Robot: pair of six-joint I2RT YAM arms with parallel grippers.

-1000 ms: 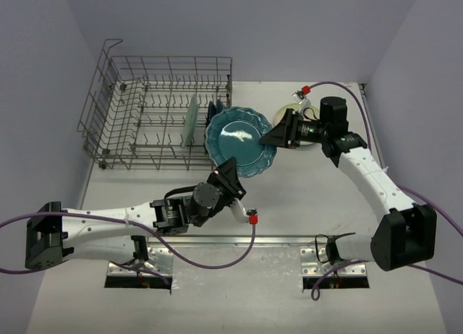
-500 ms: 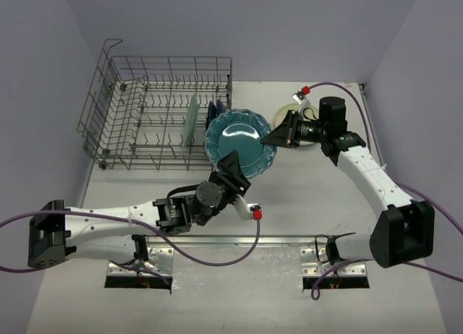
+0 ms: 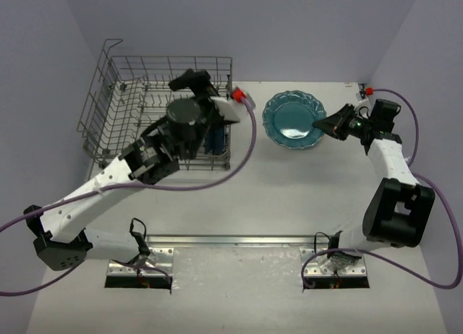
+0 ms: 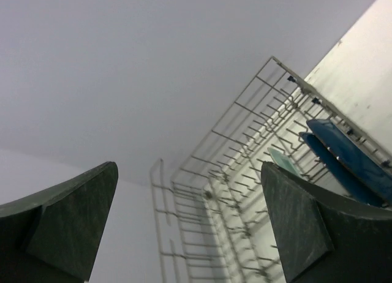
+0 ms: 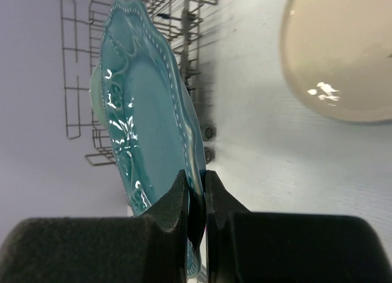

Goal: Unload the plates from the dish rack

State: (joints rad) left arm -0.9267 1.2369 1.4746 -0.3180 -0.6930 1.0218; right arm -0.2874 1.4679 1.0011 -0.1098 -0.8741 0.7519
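My right gripper (image 3: 323, 123) (image 5: 195, 174) is shut on the right rim of the teal scalloped plate (image 3: 292, 118) (image 5: 141, 111), holding it above the table to the right of the dish rack (image 3: 116, 95) (image 5: 63, 62). A cream plate (image 5: 343, 56) lies on the table beyond it; in the top view the teal plate hides it. My left gripper (image 3: 189, 79) (image 4: 188, 168) hangs open and empty over the rack's right part. Two dark blue plates (image 4: 349, 151) (image 3: 215, 140) and a pale teal plate (image 4: 283, 159) stand upright among the tines; my left arm covers most of them from above.
The rack's tall wire sides (image 4: 245, 130) stand below my left gripper. A purple cable (image 3: 249, 142) loops from the left wrist past the rack's right end. The back wall stands close behind the rack.
My left gripper opened, let go of the teal plate and swung up and back over the rack. My right gripper shut on the plate's rim and carried it to the right.
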